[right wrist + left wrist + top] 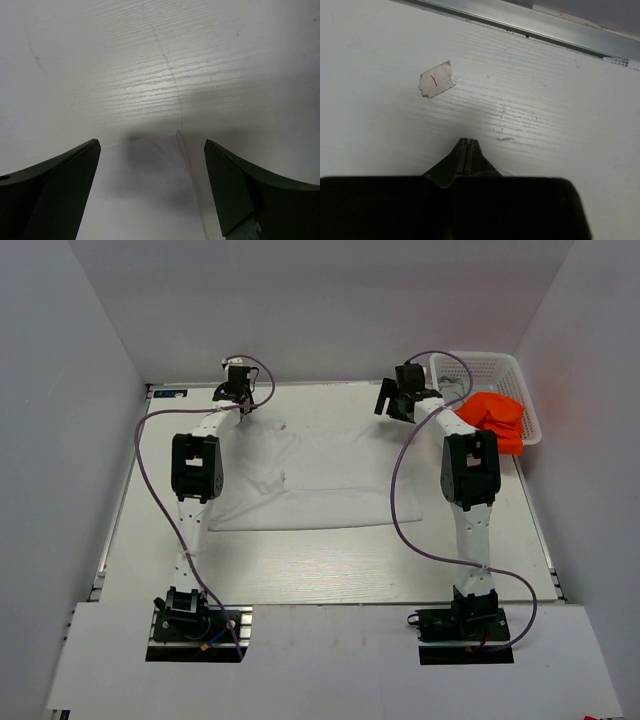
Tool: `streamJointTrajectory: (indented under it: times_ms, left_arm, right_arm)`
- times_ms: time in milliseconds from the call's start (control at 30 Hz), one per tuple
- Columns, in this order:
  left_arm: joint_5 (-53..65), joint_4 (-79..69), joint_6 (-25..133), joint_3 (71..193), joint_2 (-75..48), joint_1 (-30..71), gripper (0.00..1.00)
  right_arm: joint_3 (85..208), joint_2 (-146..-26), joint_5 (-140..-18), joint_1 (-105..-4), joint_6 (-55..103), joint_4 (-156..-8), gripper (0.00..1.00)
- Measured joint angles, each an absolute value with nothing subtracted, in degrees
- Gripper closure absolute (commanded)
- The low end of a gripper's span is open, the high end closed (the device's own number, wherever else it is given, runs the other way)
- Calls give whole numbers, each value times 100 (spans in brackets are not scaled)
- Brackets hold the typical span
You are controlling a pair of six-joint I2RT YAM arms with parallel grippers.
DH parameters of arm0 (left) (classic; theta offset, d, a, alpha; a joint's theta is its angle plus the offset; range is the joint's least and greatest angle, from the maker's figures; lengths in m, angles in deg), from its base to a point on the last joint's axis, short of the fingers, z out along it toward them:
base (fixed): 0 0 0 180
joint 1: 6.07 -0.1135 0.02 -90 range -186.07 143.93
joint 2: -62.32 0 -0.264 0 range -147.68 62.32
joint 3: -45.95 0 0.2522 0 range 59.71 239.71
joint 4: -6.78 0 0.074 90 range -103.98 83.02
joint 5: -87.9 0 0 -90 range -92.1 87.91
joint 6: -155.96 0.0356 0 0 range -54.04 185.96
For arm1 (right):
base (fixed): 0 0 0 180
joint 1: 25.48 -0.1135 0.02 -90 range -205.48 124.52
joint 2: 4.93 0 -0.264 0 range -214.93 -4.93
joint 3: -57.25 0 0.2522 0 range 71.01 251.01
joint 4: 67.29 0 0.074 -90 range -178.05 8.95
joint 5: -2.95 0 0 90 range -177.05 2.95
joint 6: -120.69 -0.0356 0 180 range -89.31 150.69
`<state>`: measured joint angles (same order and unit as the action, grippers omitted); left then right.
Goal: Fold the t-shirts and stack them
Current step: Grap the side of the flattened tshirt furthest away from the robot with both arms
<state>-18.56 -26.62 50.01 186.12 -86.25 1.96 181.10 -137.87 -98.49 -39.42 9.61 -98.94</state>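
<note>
white t-shirt (310, 480): lay spread flat mid-table (330, 560). left gripper (243, 408): fingers pressed together at its far left corner; any cloth between them could not be told. right gripper (152, 145): fingers apart over its far right corner. orange t-shirt (495, 418): bunched in basket (490, 362), far right.

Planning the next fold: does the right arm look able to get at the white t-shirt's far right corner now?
Likely yes: the right gripper hangs open over that corner of the white t-shirt, nothing between them.
</note>
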Motion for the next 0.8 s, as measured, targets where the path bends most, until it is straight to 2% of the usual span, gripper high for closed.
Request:
streamJointTrajectory:
  times_ms: [167, 300, 400, 433, 500, 533, 600, 633, 800]
  left_arm:
    - [-1856, -2502, 5012, 18092, -8319, 198, 100]
    - [-1854, -2485, 5019, 17823, -8147, 198, 100]
    - [-1850, -2509, 5005, 17672, -8035, 198, 100]
    - [-1845, -2522, 5001, 17648, -8015, 198, 100]
    - [-1806, -2498, 4995, 17541, -7948, 198, 100]
    - [-1786, -2491, 4992, 17473, -7904, 198, 100]
    - [-1749, -2489, 4960, 17331, -7810, 198, 100]
    - [-1734, -2489, 4951, 17279, -7768, 198, 100]
    - [-1668, -2467, 4876, 17014, -7532, 202, 100]
  right_arm:
    - [18188, -13962, -9847, -3940, 924, -9887, 10]
    - [18204, -14100, -9838, -3944, 915, -9793, 16]
    - [18241, -14248, -9803, -3940, 904, -9699, 32]
    - [18258, -14255, -9768, -3940, 899, -9688, 46]
    - [18260, -14259, -9738, -3940, 904, -9653, 63]
    - [18260, -14259, -9725, -3940, 910, -9642, 81]
    - [18258, -14259, -9716, -3942, 902, -9603, 90]
    - [18258, -14259, -9718, -3942, 902, -9585, 100]
    - [18167, -14257, -9727, -3940, 945, -9505, 100]
